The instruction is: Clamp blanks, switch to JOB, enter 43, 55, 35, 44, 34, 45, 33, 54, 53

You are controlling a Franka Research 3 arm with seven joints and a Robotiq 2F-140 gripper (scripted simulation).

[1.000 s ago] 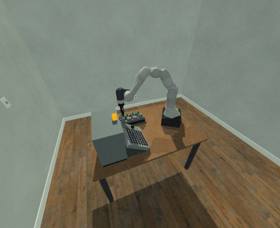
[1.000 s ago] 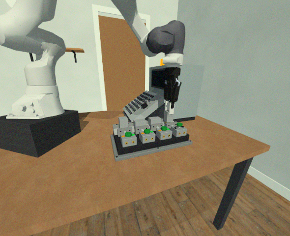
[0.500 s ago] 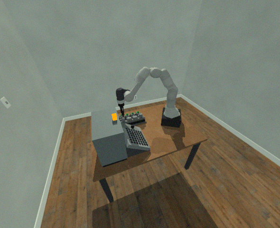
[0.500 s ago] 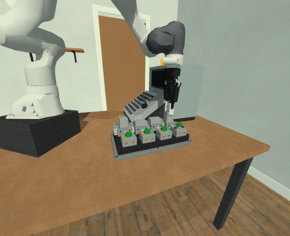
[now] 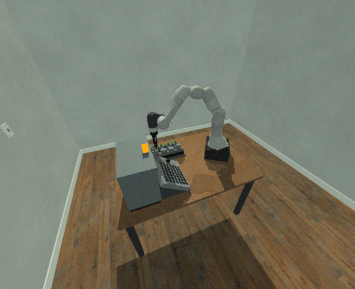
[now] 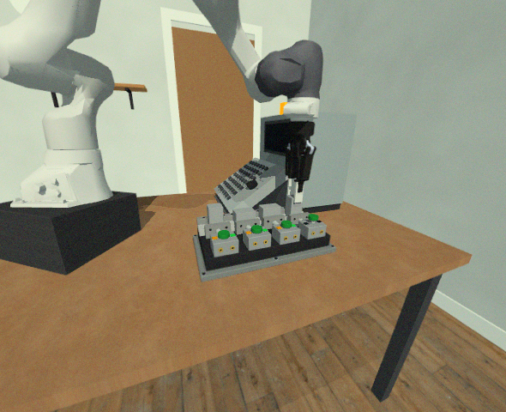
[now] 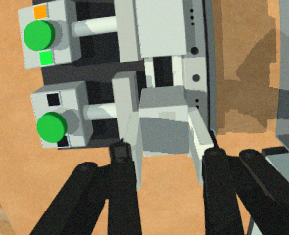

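My gripper (image 5: 155,146) (image 6: 294,191) (image 7: 164,124) points down and is shut on a grey blank (image 6: 292,205) (image 7: 164,133) at the end station nearest the cabinet. The blank is in line with the rails; whether it rests on them I cannot tell. That station's valve block (image 6: 314,230) (image 7: 75,105) has both lenses dark. The other three stations hold blanks (image 6: 214,214) (image 6: 244,215) (image 6: 271,212), and their amber and green lenses are lit. The amber lamp (image 5: 144,147) (image 6: 283,108) on the cabinet is lit. The selector (image 5: 167,161) (image 6: 250,183) has a black knob; its setting is unreadable.
The sloped key panel (image 5: 187,188) stands beside the vise row, in front of the grey cabinet (image 5: 137,186) (image 6: 333,154). No lit key shows. The cabinet is close to my gripper. The arm's black base (image 5: 216,153) (image 6: 98,234) stands at the other side of the table (image 5: 202,183).
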